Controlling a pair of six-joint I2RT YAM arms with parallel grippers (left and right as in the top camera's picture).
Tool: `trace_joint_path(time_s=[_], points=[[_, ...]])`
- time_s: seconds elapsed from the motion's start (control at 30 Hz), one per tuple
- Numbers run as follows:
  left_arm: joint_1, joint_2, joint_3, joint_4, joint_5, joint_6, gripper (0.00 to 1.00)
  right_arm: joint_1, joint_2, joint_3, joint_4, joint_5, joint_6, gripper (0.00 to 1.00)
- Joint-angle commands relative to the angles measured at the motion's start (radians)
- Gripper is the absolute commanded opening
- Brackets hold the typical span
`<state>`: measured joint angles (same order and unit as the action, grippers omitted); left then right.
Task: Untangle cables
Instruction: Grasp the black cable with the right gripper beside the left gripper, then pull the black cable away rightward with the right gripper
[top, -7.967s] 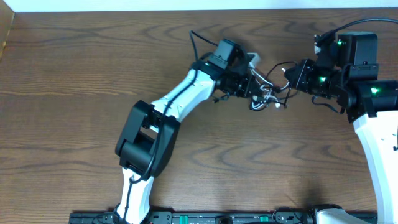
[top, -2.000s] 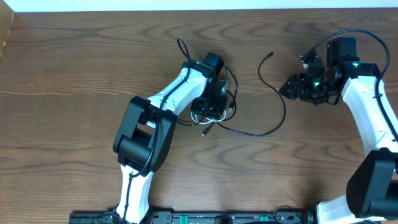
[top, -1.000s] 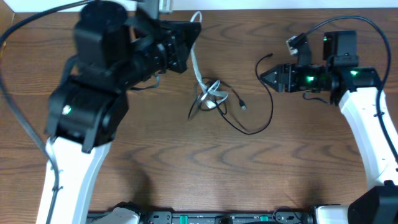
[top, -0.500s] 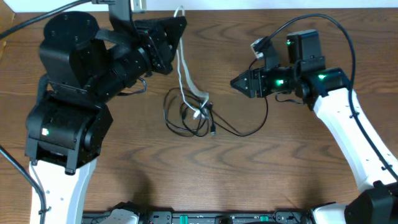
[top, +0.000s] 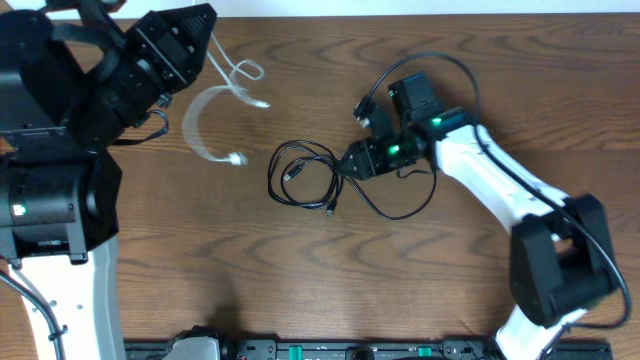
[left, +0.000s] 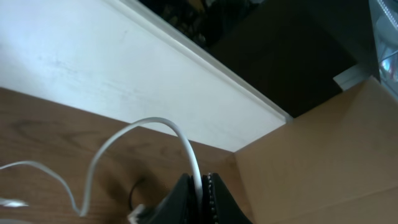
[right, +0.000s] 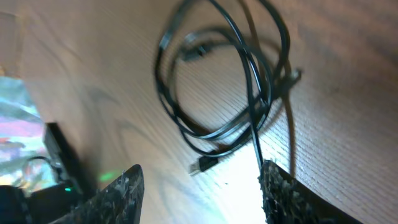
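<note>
Item 1: my left gripper (left: 200, 186), raised, clamped on the white cable (left: 155, 119), which dangles clear of the black one.

Item 2: my right gripper (right: 199, 179), fingers apart, empty. The black cable (right: 250, 87) lies coiled on the table (top: 300, 280) just ahead of it.

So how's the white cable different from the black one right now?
The white cable is pinched in the shut left gripper and hangs from it in a loose arc. The black cable lies on the table, held by nothing, with the open right gripper at its edge. The white one is spread out, while the black one is coiled in overlapping loops. Both are thin cords with small plugs, and they lie apart.
</note>
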<state>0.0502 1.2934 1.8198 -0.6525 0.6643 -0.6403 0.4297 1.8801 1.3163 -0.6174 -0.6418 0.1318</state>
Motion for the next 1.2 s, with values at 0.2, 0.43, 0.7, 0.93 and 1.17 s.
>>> trace_joint_path(time_s=[0.2,0.43,0.7,0.93,1.17], points=[[0.042,0.100,0.003,-0.254,0.087,0.079,0.07,0.034,0.091,0.016,-0.067,0.171,-0.230,0.53],[0.010,0.216,-0.011,-0.496,0.087,0.276,0.07,0.103,0.122,0.016,-0.084,0.306,-0.342,0.53],[-0.001,0.266,-0.016,-0.502,0.039,0.322,0.07,0.117,0.168,0.013,-0.071,0.388,-0.327,0.33],[-0.002,0.267,-0.016,-0.499,-0.007,0.322,0.07,0.072,0.131,0.042,-0.116,0.408,-0.153,0.01],[-0.068,0.286,-0.017,-0.498,-0.060,0.322,0.07,-0.122,-0.095,0.385,-0.368,0.307,-0.004,0.01]])
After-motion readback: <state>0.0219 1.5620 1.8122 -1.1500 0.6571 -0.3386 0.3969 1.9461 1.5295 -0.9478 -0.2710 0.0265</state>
